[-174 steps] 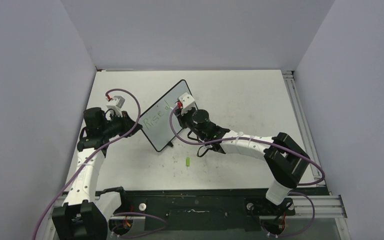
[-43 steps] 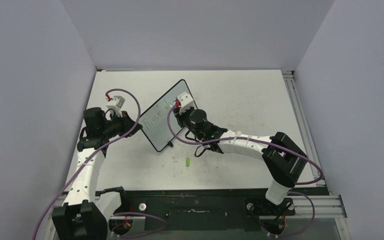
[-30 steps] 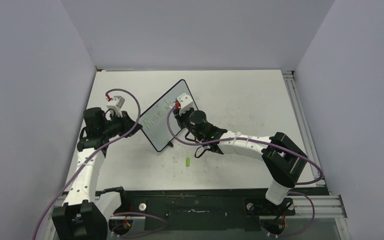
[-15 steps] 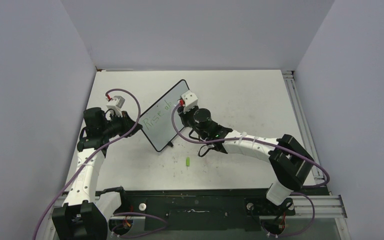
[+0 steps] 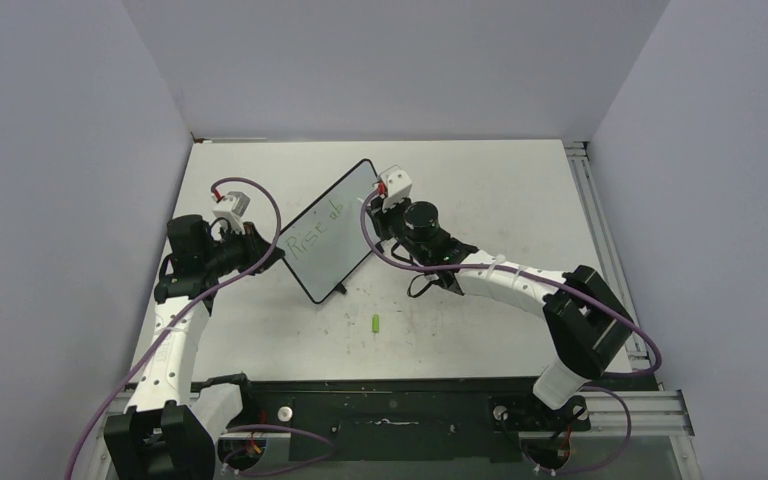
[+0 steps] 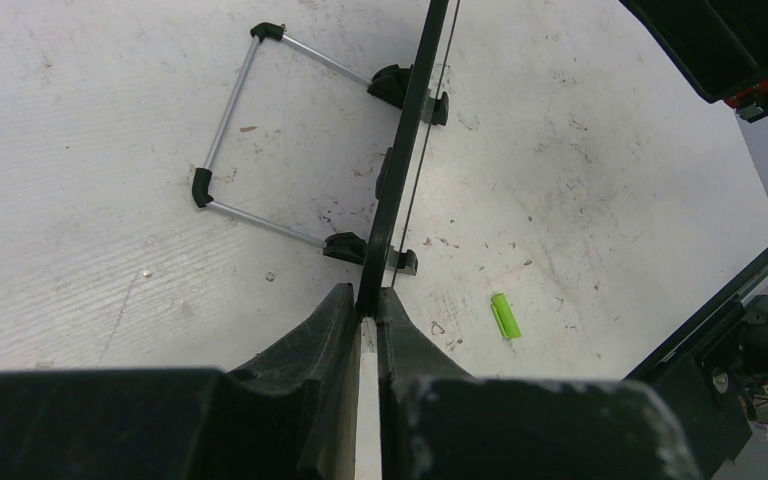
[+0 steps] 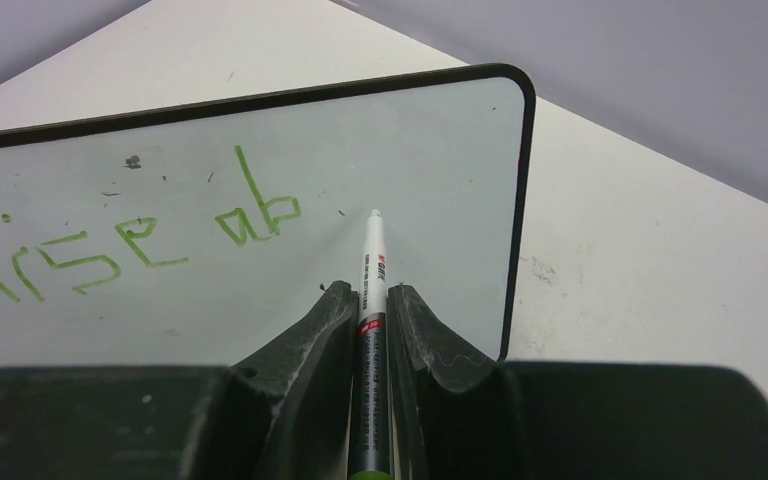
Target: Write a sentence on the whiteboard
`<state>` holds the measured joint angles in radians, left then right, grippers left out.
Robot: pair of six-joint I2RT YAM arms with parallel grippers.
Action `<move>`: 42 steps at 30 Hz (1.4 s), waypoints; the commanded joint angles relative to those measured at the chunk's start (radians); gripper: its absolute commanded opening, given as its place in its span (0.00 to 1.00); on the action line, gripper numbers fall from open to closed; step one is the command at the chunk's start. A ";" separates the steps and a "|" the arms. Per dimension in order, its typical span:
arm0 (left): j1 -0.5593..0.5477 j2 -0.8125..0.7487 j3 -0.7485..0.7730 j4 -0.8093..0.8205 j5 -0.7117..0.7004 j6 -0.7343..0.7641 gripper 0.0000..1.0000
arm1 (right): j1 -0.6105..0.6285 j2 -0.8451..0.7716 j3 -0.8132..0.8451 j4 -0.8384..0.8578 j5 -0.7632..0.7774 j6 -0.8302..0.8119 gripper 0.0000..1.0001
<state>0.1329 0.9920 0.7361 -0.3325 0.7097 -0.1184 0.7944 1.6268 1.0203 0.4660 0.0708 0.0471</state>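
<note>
The whiteboard (image 5: 328, 230) stands tilted on its wire stand (image 6: 230, 150) in the middle of the table. My left gripper (image 6: 368, 312) is shut on its black edge (image 6: 405, 150). Green lettering (image 7: 110, 245) on it reads "Rise ab", also legible in the top view as the sentence (image 5: 318, 228). My right gripper (image 7: 368, 300) is shut on a white and grey marker (image 7: 371, 300), whose tip (image 7: 375, 214) points at the board face just right of the "b". Whether the tip touches the board I cannot tell. From above, the right gripper (image 5: 385, 205) sits at the board's far right corner.
A small green marker cap (image 5: 376, 323) lies on the scuffed white tabletop (image 5: 500, 200) in front of the board, also seen by the left wrist camera (image 6: 505, 316). Grey walls enclose the table. A metal rail (image 5: 600, 250) runs along the right edge.
My right arm has moved right and farther back along the board, away from the green "ab" after "Rise". The left gripper and the board have not moved.
</note>
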 commanded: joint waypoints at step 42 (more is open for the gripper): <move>0.003 -0.019 0.046 0.030 0.016 -0.001 0.00 | 0.057 0.065 0.098 0.042 -0.046 -0.012 0.05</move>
<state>0.1329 0.9920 0.7361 -0.3325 0.7101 -0.1188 0.8371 1.6936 1.0775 0.4702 0.0280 0.0380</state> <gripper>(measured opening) 0.067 0.159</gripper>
